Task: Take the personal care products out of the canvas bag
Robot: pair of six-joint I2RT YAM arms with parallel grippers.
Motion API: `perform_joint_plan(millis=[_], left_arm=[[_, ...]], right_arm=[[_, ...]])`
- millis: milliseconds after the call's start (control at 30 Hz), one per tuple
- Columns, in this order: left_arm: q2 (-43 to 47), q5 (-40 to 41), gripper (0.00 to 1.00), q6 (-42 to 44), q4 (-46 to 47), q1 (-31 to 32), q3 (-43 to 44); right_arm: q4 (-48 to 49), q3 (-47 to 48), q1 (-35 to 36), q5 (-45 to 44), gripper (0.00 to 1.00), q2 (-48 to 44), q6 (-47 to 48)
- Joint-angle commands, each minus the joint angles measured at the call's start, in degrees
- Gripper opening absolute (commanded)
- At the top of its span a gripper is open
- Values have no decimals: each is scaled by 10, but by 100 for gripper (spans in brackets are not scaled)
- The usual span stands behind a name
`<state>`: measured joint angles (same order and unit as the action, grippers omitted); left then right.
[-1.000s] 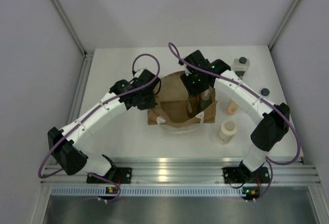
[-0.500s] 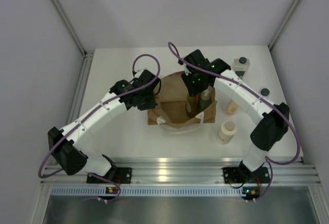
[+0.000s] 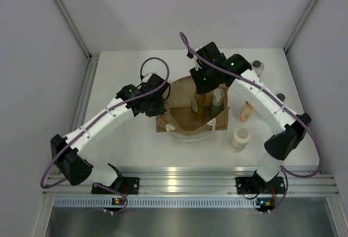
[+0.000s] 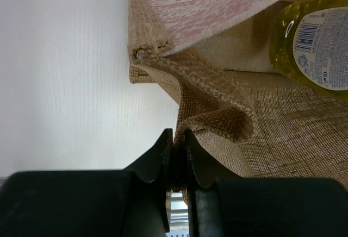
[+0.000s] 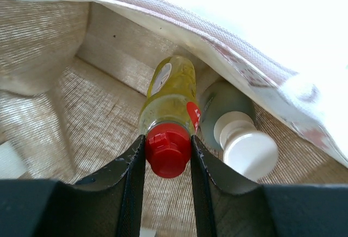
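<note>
The canvas bag stands open at the middle of the table, with the yellow bottle and the grey pump bottle side by side inside it toward its right end. The right gripper is rising above the bag with its jaws closed on the red cap of the yellow bottle, while the left gripper is pinched fully shut on the fabric rim at the bag's left end. On the table to the right of the bag are the orange bottle and, nearer, the cream cylinder.
</note>
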<state>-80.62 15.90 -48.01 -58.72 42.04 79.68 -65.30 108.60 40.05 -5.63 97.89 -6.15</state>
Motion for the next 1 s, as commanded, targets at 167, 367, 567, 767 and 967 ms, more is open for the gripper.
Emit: perform_joint_plan(millis=[167,367,567,767,967], left_arm=[[-2,-12,0,-2,19,1,-4],[-2,-10,0,-2,19,1,-8],[-9,-13,0,-1,19,1,-8],[-16,-17,0,5,19,1,-4],[-23,-16,0,13,19,1,-3]], right_arm=[[-113,182,10,-1,0,-32,-16],[-162,256,11,-25,0,-47,-34],[-161,289,-7,-67,0,-95,-68],[-167,299,-75,-30,0,-146,-89],[-185,301,-119,-24,0,-178,-86]])
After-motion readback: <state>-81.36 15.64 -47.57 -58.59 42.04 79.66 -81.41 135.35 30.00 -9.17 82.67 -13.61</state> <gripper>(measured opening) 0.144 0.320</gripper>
